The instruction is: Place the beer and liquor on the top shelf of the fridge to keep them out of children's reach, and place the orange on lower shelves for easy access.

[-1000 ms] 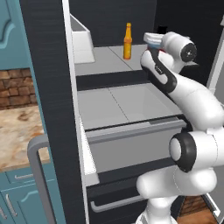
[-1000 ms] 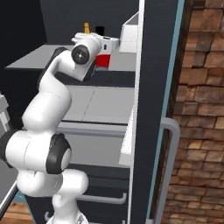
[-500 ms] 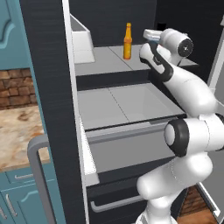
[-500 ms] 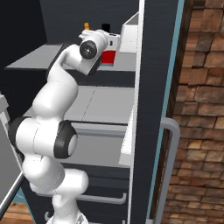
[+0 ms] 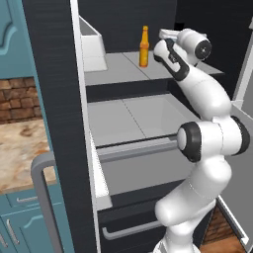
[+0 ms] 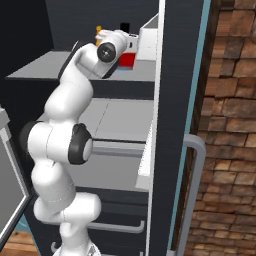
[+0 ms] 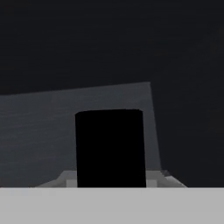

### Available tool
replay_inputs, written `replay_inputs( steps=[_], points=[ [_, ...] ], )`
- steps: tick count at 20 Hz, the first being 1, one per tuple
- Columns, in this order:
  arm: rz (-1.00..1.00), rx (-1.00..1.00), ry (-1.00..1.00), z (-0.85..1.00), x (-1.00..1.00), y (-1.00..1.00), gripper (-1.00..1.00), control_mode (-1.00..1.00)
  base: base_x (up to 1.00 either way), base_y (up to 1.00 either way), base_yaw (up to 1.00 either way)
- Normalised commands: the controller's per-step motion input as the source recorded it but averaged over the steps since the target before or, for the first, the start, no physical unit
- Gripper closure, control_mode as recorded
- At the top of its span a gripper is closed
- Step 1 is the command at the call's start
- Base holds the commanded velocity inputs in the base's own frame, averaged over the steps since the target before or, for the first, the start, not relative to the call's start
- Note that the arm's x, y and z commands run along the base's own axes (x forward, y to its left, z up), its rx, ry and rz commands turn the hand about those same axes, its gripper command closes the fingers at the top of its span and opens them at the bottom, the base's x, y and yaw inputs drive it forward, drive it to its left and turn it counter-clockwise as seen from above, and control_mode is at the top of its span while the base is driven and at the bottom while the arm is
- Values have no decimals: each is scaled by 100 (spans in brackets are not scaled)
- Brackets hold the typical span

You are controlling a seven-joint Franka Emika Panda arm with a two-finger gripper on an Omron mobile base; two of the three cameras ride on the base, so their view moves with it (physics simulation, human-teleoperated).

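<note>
The liquor (image 6: pixel 128 56) is seen in the right base view held in the gripper over the top shelf of the fridge (image 6: pixel 55 70), toward that shelf's right edge and near the white door bin (image 6: pixel 148 41). Its red body and black cap show just past the robot's hand, which covers much of the bottle from this side. In the hand view the black cap (image 7: pixel 110 148) stands upright in front of the camera, with the gripper's light grey fingers visible on either side of it and the fridge's dark grey back wall (image 7: pixel 39 131) stretching behind.

The gripper (image 6: pixel 122 42) is placed around the upper part of the liquor. Its fingers are hidden by the hand in both base views and are seen only in part at the bottom of the hand view. The jaws are drawn in as far as the bottle allows, and from the bottle sitting straight in front of the hand they appear clamped on the liquor near its neck, though the contact itself cannot be made out.

The beer (image 5: pixel 144 47) stands upright on the same shelf in the left base view, toward the back edge, just to the left of the hand and apart from it. In the right base view only its yellowish cap (image 6: pixel 99 29) peeks out behind the wrist.

No label, brand or writing can be read on either bottle.
</note>
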Motion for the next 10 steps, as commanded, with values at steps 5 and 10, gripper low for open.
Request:
replay_inputs(
  steps=[5,10],
  points=[
    [0,0,-11,0,41,0,100,-100,0,0,0],
    [0,0,-5,0,36,-9,100,-100,0,0,0]
  ],
)
